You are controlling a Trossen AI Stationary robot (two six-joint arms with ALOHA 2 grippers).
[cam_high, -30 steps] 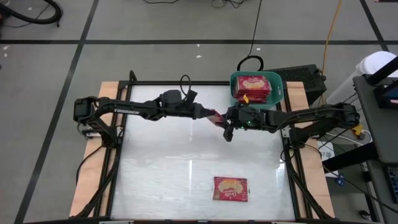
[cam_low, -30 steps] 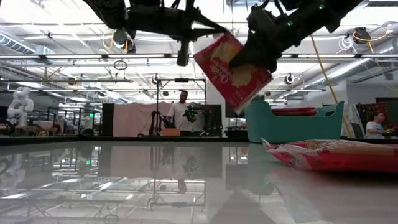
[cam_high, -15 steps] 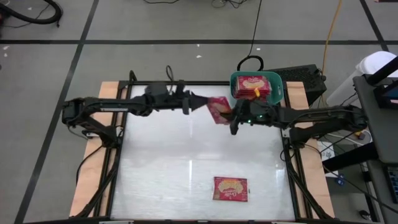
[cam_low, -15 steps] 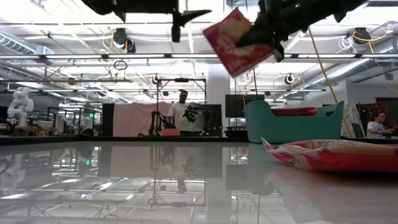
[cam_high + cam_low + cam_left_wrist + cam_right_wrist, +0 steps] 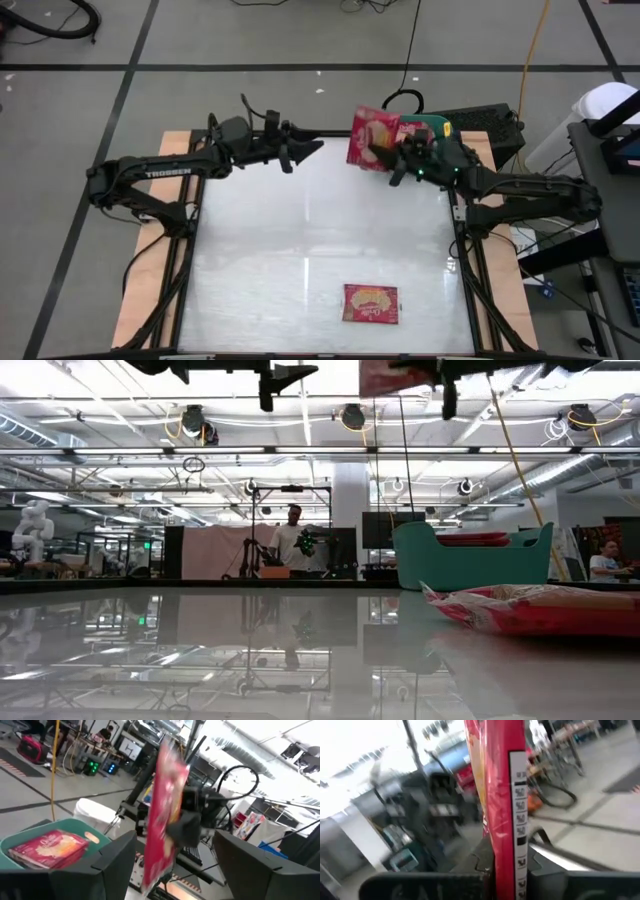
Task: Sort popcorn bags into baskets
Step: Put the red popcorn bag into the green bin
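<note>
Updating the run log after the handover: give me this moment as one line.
left gripper: open, empty, clear of bag | right gripper: shut on bag, raised beside tub | second bag: flat on table

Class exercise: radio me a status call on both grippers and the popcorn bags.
Right gripper shut on raised popcorn bag, beside teal basket. Left gripper open, empty. One bag left on table. Nothing blocking.

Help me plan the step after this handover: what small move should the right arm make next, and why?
Probably carry the bag a little sideways over the basket and release. The right gripper is shut on the bag, held high just beside the tub; the left gripper has opened and backed away.
</note>
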